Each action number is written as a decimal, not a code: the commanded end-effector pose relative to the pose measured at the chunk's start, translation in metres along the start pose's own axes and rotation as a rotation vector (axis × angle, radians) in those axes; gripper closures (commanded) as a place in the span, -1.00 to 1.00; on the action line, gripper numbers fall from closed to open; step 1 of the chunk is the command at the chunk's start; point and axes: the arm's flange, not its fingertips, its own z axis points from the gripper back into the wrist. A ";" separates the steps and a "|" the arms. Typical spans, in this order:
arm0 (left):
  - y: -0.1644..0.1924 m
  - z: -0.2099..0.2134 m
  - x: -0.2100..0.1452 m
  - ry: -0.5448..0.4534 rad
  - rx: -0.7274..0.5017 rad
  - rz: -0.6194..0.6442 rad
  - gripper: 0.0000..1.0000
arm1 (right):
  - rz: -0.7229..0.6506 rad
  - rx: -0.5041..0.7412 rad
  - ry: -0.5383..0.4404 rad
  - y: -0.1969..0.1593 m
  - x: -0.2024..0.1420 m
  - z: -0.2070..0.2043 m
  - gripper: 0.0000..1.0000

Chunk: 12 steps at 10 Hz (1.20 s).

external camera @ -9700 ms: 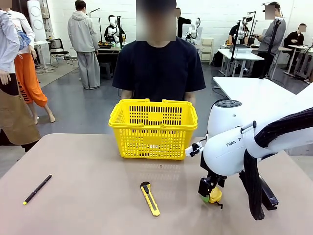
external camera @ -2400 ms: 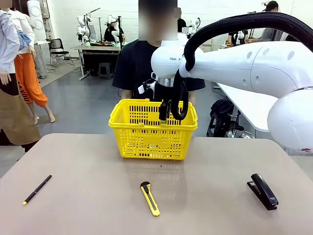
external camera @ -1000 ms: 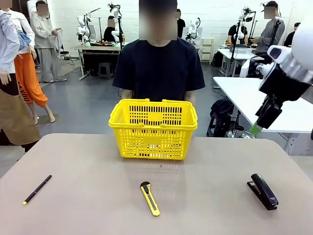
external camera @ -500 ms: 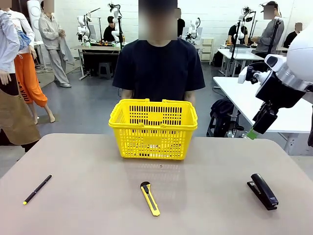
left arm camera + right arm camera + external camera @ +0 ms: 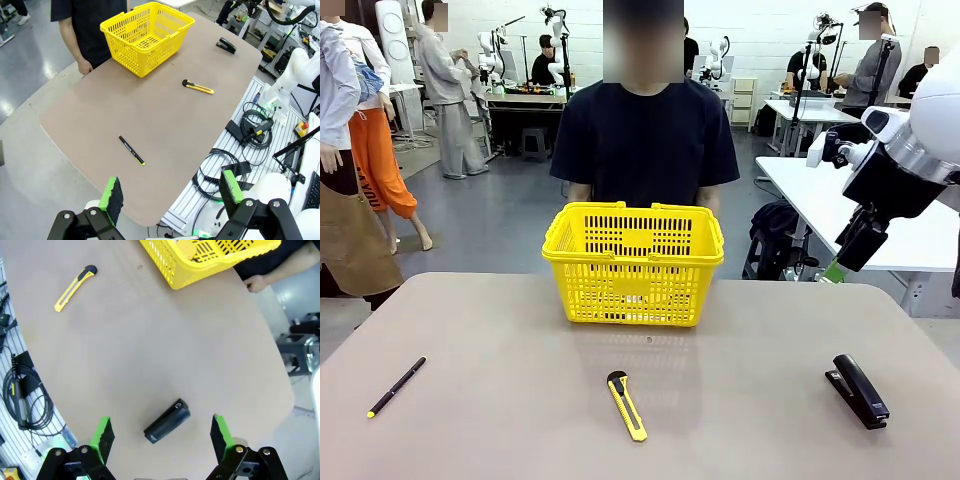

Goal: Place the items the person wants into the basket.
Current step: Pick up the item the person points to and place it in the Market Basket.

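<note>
The basket (image 5: 633, 262) stays put; the right arm (image 5: 895, 180) has risen well up (both arms' jaws stand apart, empty).

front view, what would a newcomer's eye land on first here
The bright yellow basket at the far middle of the table, right before the person. Then the right gripper, open, high at the right above the black stapler; a utility knife lies near-centre.

In the front view the basket (image 5: 633, 285) hides its floor behind its near wall, and the right arm (image 5: 920, 140) runs off the right edge. The right wrist view crops the basket; a yellow lump (image 5: 187, 247) inside is unidentifiable.
</note>
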 end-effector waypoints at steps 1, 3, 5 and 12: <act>-0.001 0.000 -0.001 -0.009 -0.007 -0.022 -1.00 | 0.042 -0.071 -0.087 0.008 -0.012 0.043 -1.00; -0.001 0.000 -0.001 -0.009 -0.007 -0.022 -1.00 | 0.031 -0.093 -0.265 0.017 -0.054 0.133 -1.00; -0.001 0.000 -0.001 -0.009 -0.007 -0.022 -1.00 | -0.011 -0.008 -0.416 0.009 -0.102 0.212 -1.00; -0.001 0.000 -0.001 -0.009 -0.007 -0.022 -1.00 | -0.117 0.088 -0.726 -0.040 -0.243 0.333 -1.00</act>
